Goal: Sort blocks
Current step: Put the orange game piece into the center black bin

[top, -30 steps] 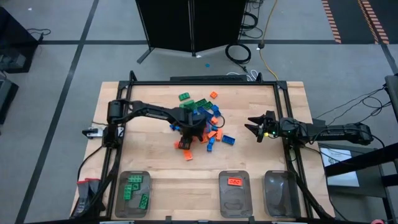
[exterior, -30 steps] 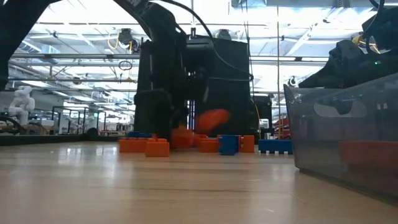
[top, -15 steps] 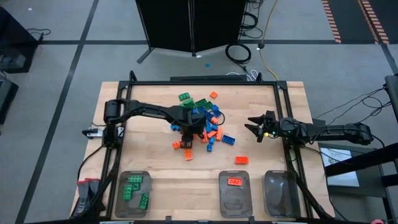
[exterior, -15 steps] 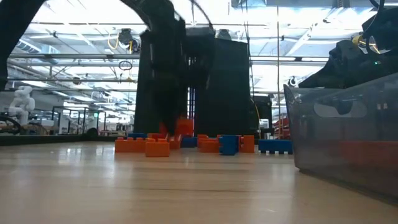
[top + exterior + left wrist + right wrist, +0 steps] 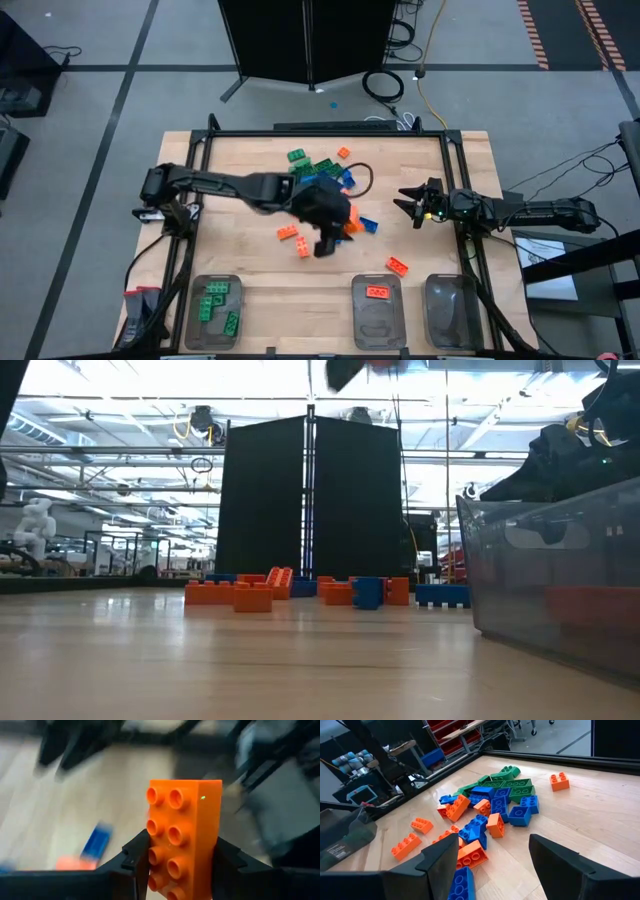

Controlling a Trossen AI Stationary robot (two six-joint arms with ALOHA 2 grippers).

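High view, left gripper (image 5: 330, 238): you see it lifted over the wooden table (image 5: 240, 250), just beside the heap's near edge, arm stretched from the left side.
Left wrist view, grip: your two dark fingers (image 5: 136, 861) pinch a tall orange studded plastic brick (image 5: 180, 835) from both sides, studs facing the camera, its upper half standing clear of the fingers.
Writing: no brand, label or lettering can be read anywhere.
Loose pile: the mixed heap of green, orange and blue studded bricks (image 5: 325, 180) lies just behind the left gripper.
Strays: two orange bricks (image 5: 288, 233) lie left of the left gripper; one single orange brick (image 5: 398, 265) lies to its right, near the middle tray.
Trays: three clear rectangular plastic trays sit along the near edge; the left tray (image 5: 214, 311) holds green bricks, the middle tray (image 5: 377, 308) one orange brick, the right tray (image 5: 450, 311) shows nothing you can make out.
Right gripper (image 5: 412, 207): your right arm waits at the table's right side, fingers spread and holding nothing, the heap ahead of them.
Obstruction: in the low view a tray wall (image 5: 555, 575) blocks the right side.
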